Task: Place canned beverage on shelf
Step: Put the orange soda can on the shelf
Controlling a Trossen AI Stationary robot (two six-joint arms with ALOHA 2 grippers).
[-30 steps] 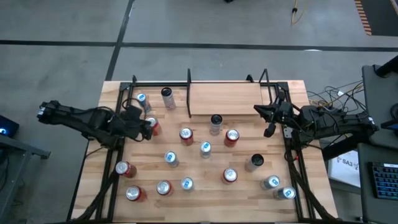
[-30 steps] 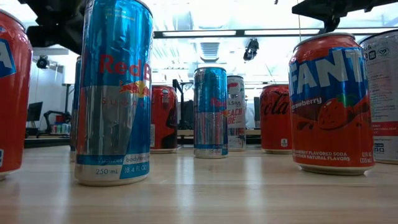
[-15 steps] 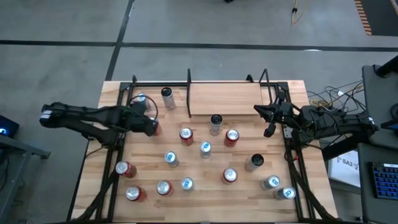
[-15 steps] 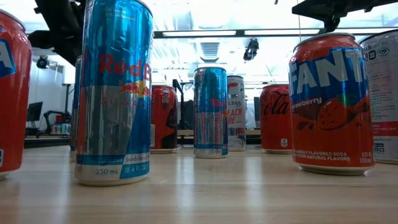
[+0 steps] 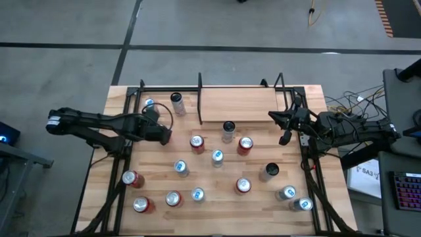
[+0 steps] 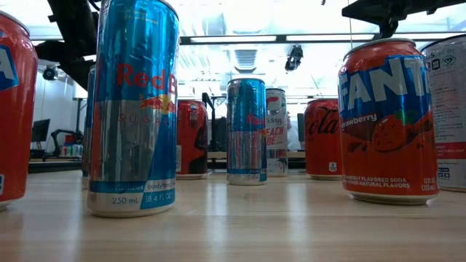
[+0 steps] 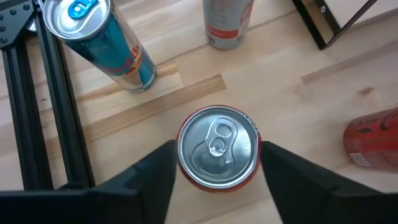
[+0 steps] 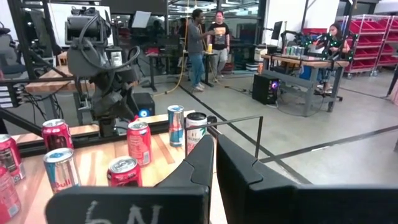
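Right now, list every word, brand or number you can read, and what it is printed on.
"Red Bull", "250 mL", "8.4 FL OZ": tall blue-and-silver can.
"FANTA", "strawberry", "FLAVORED SODA": red can.
"Coca-Cola" script, partly hidden: dark red can.
"PEACH": slim white can.
Print on the other cans is too small or blurred to read.

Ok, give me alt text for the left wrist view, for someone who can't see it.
The left gripper has its dark fingers open either side of an upright red can with a silver lid on the wooden tabletop. Beyond stand a blue and silver can and a white can.
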